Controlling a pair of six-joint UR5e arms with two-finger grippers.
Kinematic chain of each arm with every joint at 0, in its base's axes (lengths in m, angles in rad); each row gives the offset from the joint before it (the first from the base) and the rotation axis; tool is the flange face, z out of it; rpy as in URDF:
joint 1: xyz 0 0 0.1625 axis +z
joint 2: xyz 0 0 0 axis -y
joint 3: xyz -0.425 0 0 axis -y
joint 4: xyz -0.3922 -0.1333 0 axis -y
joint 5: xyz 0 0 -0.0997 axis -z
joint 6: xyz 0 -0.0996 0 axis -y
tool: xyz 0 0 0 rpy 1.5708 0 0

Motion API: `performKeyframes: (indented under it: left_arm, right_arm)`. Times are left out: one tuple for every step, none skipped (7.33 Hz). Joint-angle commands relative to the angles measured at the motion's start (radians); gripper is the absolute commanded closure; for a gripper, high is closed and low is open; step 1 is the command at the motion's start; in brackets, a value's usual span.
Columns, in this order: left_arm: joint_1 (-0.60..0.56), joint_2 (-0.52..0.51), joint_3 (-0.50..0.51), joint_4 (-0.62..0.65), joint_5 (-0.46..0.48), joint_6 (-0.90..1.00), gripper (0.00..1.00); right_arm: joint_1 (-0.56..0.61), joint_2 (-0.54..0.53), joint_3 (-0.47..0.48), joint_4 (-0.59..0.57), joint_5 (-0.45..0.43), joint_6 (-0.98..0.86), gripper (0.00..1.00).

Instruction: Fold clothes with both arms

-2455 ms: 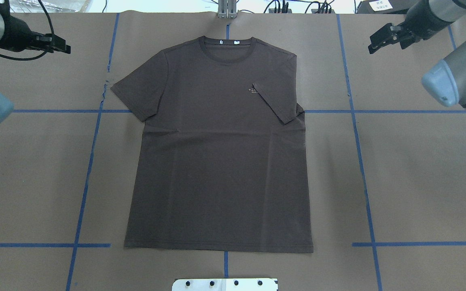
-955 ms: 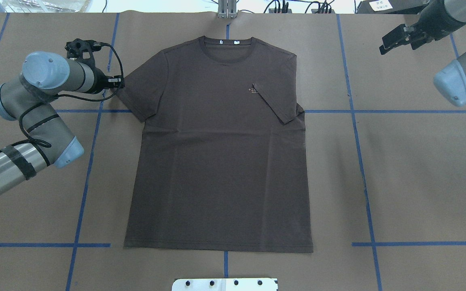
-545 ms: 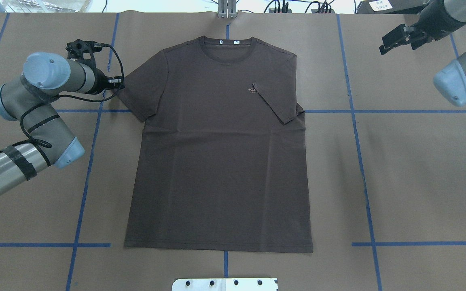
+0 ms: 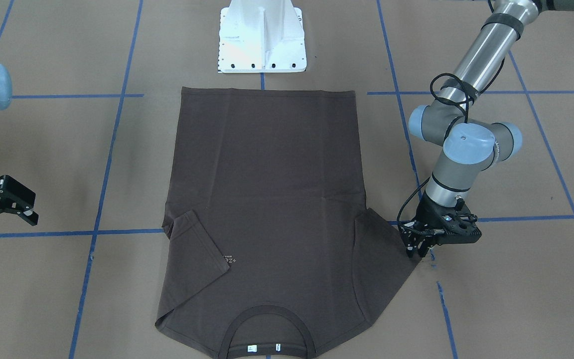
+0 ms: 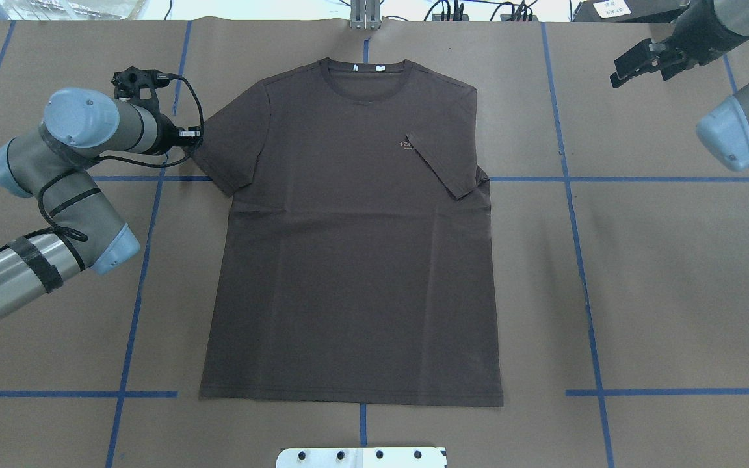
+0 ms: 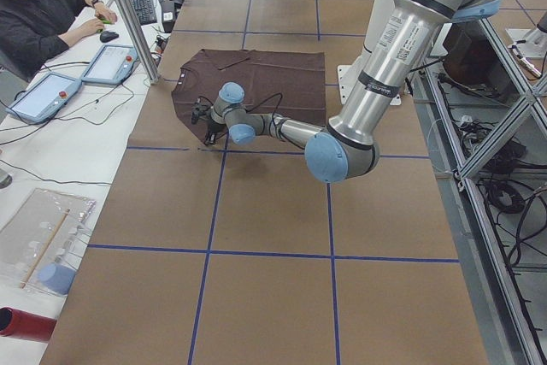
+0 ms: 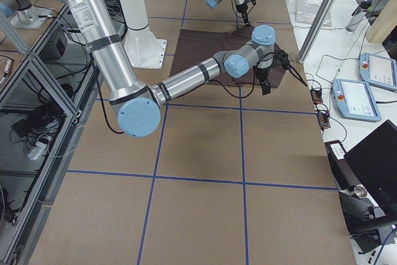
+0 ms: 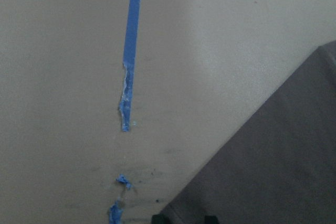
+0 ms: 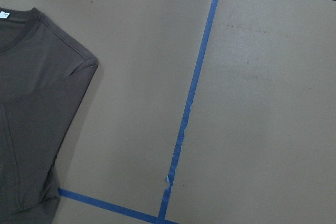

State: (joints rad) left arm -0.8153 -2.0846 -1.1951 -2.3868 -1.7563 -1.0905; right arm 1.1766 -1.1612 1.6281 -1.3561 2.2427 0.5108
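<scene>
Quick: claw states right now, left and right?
Left claw: at the sleeve tip of the T-shirt; whether it grips cannot be told.
Right claw: open, empty.

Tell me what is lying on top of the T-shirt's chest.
The sleeve on the robot's right is folded inward onto the T-shirt, covering the end of the pale print. The print's covered part cannot be seen.

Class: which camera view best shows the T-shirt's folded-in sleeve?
Overhead exterior: the folded-in sleeve lies unobstructed on the T-shirt, its corner at the chest print. The front-facing view shows it too, upside down. Side views show it tiny or hidden; the right wrist view catches it at the left edge; the left wrist view misses it.
</scene>
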Motion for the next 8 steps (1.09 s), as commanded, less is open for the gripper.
performKeyframes:
  left_arm:
    - [0.004, -0.003, -0.001, 0.0, 0.005, -0.003, 1.0]
    - [0.004, -0.015, -0.003, 0.001, 0.005, -0.003, 1.0]
    - [0.004, -0.026, -0.012, 0.012, 0.005, -0.008, 1.0]
    - [0.004, -0.046, -0.023, 0.02, 0.001, -0.008, 1.0]
    - [0.004, -0.073, -0.023, 0.043, 0.0, -0.009, 1.0]
    - [0.005, -0.098, -0.055, 0.113, -0.002, -0.009, 1.0]
    - [0.011, -0.127, -0.078, 0.194, -0.002, -0.012, 1.0]
    - [0.022, -0.161, -0.077, 0.252, 0.0, -0.072, 1.0]
  right_arm:
    - [0.0, 0.0, -0.001, 0.0, 0.0, 0.0, 0.0]
    - [0.0, 0.0, -0.001, 0.0, 0.0, 0.0, 0.0]
    - [0.0, 0.0, -0.001, 0.0, 0.0, 0.0, 0.0]
    - [0.0, 0.0, -0.001, 0.0, 0.0, 0.002, 0.0]
    - [0.0, 0.0, -0.001, 0.0, 0.0, 0.002, 0.0]
    - [0.0, 0.0, -0.001, 0.0, 0.0, 0.002, 0.0]
    - [0.0, 0.0, -0.001, 0.0, 0.0, 0.003, 0.0]
    - [0.0, 0.002, -0.001, 0.0, 0.0, 0.005, 0.0]
